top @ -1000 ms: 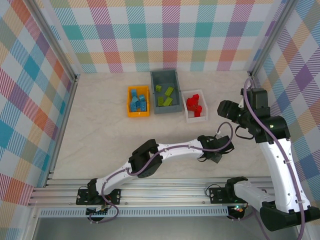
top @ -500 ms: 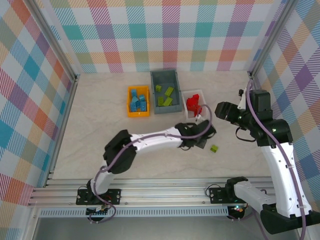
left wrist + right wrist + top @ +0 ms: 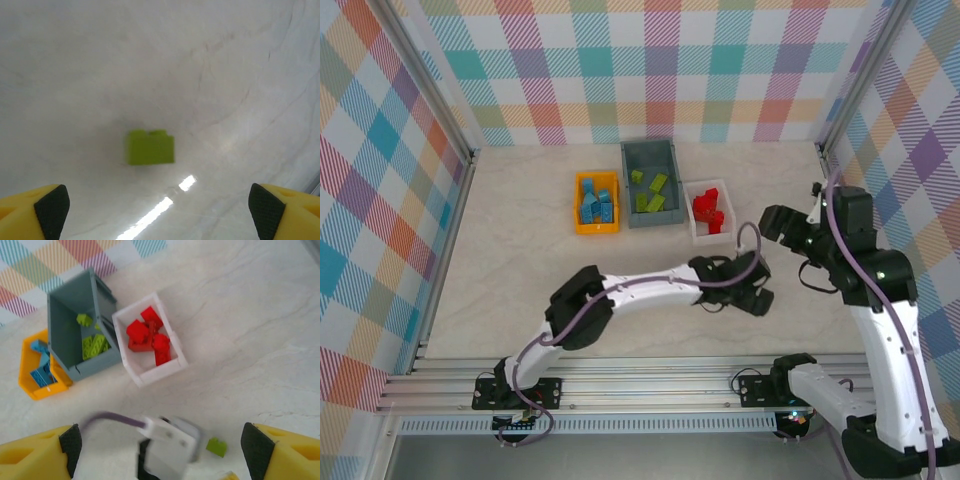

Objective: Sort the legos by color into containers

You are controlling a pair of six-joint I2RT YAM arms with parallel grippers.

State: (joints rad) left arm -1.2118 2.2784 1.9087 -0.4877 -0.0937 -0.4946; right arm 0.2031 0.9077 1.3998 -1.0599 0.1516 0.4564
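The left arm's fingers (image 3: 47,207) hang spread over the small lime-green plastic studded brick (image 3: 149,147) on the pale tabletop (image 3: 240,60), centred ahead of them, long axis running finger to finger; the right arm's fingers (image 3: 40,452), also apart, sit farther off

Three bins in a row near the worktop's (image 3: 260,315) far edge:
- orange-yellow bin (image 3: 30,390), blue bricks (image 3: 40,375)
- grey-blue bin (image 3: 62,325), green bricks (image 3: 95,346)
- white bin (image 3: 150,377), red bricks (image 3: 147,335)

Loose green brick (image 3: 216,446) on bare worktop, just beside the blurred left arm (image 3: 167,445). Right gripper (image 3: 163,444) fingers spread wide.

White arms (image 3: 650,288), black joints (image 3: 588,312) (purple cables (image 3: 112,418)), yellow fingers (image 3: 22,215)
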